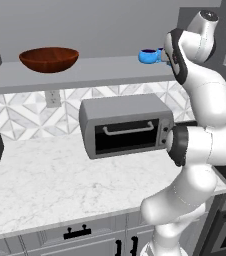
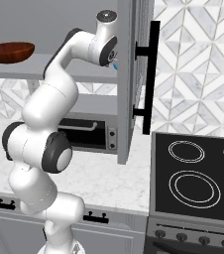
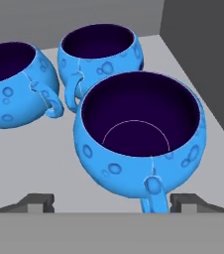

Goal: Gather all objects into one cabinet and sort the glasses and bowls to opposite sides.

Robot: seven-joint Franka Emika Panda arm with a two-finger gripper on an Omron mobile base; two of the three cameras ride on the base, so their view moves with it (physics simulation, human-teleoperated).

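Note:
Three bright blue glasses stand on the grey floor of the cabinet [image 3: 183,74] at its right end, close to the side wall. The nearest glass [image 3: 140,131] is upright with its handle pointing toward my gripper [image 3: 111,202]. My gripper is open, its fingertips [image 3: 37,201] set wide on either side of that handle and touching nothing. Behind it are a second glass [image 3: 101,47] and a third [image 3: 10,84]. From the left base view, one glass [image 1: 148,56] shows beside my wrist. The brown wooden bowl [image 1: 49,58] sits at the shelf's far left [image 2: 9,51].
The cabinet's right door [image 2: 129,79] stands open with a long black handle [image 2: 151,74], right beside my forearm. A grey toaster oven [image 1: 126,125] sits on the marble counter [image 1: 50,185] below the shelf. A black stove [image 2: 198,173] lies to the right.

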